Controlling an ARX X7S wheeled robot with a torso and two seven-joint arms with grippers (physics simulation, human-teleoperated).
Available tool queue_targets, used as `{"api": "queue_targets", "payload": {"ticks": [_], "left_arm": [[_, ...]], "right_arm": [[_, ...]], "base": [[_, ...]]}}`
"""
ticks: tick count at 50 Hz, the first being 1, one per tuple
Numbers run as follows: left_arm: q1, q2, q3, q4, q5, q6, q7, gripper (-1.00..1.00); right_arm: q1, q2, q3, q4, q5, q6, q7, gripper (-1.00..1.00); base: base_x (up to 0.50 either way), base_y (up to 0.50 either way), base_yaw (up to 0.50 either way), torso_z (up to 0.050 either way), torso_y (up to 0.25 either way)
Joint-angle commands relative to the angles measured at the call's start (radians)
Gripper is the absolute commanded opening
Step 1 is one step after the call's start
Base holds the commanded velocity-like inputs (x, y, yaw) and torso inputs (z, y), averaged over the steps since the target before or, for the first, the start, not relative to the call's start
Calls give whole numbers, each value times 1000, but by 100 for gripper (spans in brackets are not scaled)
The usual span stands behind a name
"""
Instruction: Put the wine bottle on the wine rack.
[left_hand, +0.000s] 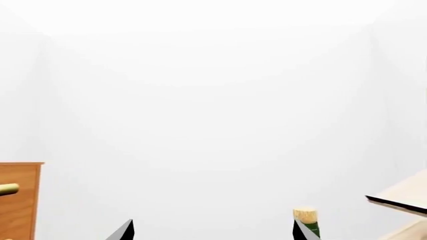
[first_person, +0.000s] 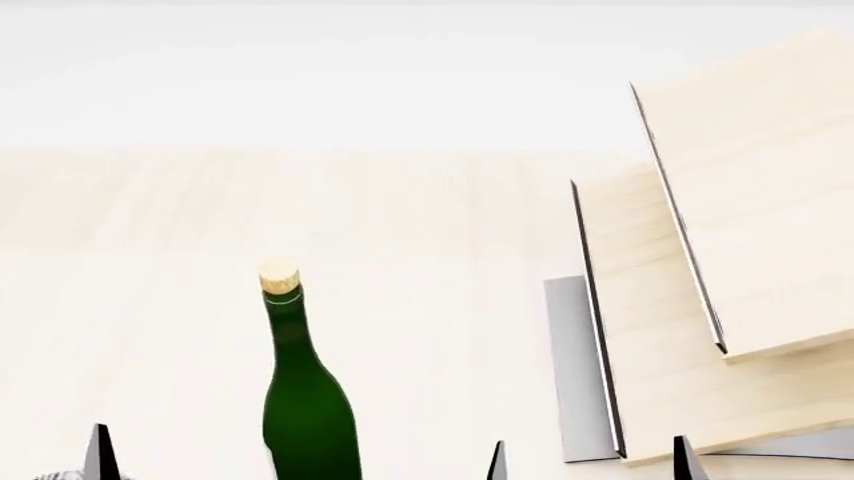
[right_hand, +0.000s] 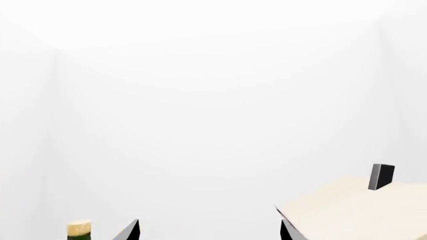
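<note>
Left wrist view: mostly blank white wall. Two dark fingertips of the left gripper (left_hand: 213, 231) poke in at the frame edge, well apart, nothing between them. The cork and green neck of the wine bottle (left_hand: 306, 220) sit right at one fingertip; contact cannot be judged. A corner of a reddish-brown cabinet (left_hand: 20, 200) shows at one side, an edge of the wine rack (left_hand: 400, 200) at the other

Head view: wine bottle (first_person: 307, 400) stands upright on the pale wood worktop (first_person: 160, 250), free of both grippers, left of the wine rack (first_person: 694, 300) and clearly apart from it. The rack's slanted light panels with dark edges rise over a grey base. Only one left gripper (first_person: 296, 460) tip shows, left of the bottle's lower body. Both right gripper tips show near the rack

Right wrist view: right gripper (right_hand: 210, 231) tips apart, empty. Bottle cork off to one side, rack panel to the other

Handling judgement: glass, rigid, smooth and likely slippery, fairly heavy, tall and easy to tip, breakable. Best hold looks to be the wide body below the shoulder, not the thin neck
</note>
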Motion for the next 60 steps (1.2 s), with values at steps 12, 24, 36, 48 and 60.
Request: {"api": "queue_targets", "payload": {"ticks": [12,24,36,48,60], "left_arm": [[-5,-7,9,-10,-1,6,-8,100],[-4,-10,16,-3,2,1,-12,100],[-5,-14,19,-3,2,1,-17,100],[-6,-18,23,-8,-1,7,-21,100],[-8,-21,30,-8,0,6,-24,100]], "right_arm": [[1,8,-7,4,0,-4,8,100],[3,12,-10,5,2,-7,13,100],[3,16,-14,5,0,-7,18,100],[5,19,-19,9,0,-10,21,100],[6,22,-24,12,-2,-12,25,100]], "base": [[0,-88,0,0,0],[0,-89,0,0,0],[0,-87,0,0,0],[0,-89,0,0,0],[0,-88,0,0,0]]}}
